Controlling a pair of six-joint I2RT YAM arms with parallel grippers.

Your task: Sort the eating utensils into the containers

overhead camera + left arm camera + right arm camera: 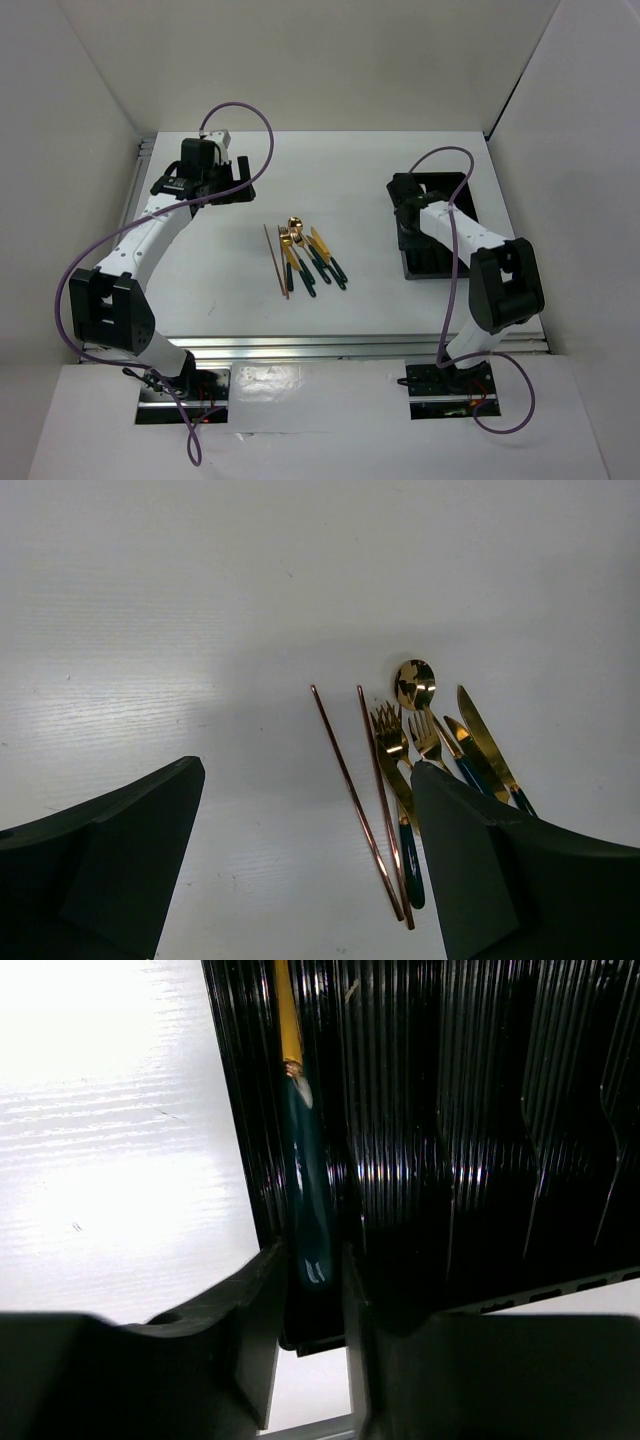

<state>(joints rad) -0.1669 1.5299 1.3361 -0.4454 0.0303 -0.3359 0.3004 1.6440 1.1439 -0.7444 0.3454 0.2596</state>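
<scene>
**Operator:** What should I watch for at the black tray (450, 1110)?

**Guide:** You look to be setting down a teal-handled utensil (305, 1180). Its head is cut off by the top of the right wrist view, so I can't say which kind it is. It lies lengthwise in the outermost channel, next to the tray wall that borders the bare counter (350, 180). Spread the fingers well clear of the handle first, then lift straight up. That way neither pad drags the handle back out or tips it over the divider. Avoid twisting your wrist on the way up.

**Operator:** Is the right end effector (314, 1265) gripping it?

**Guide:** I cannot tell. The jaws stand a little apart, one on each side of the butt of the handle. The gaps are too dark to show whether the pads are pressing on it.

**Operator:** And the other side?

**Guide:** Your left end effector (308, 770) is spread wide and holds nothing. It hangs above the counter, well apart from the tray. The unsorted pile lies ahead of it and toward its right finger: two chopsticks (350, 790), forks (390, 742) and a spoon (414, 683). None of these touch the fingers.
</scene>
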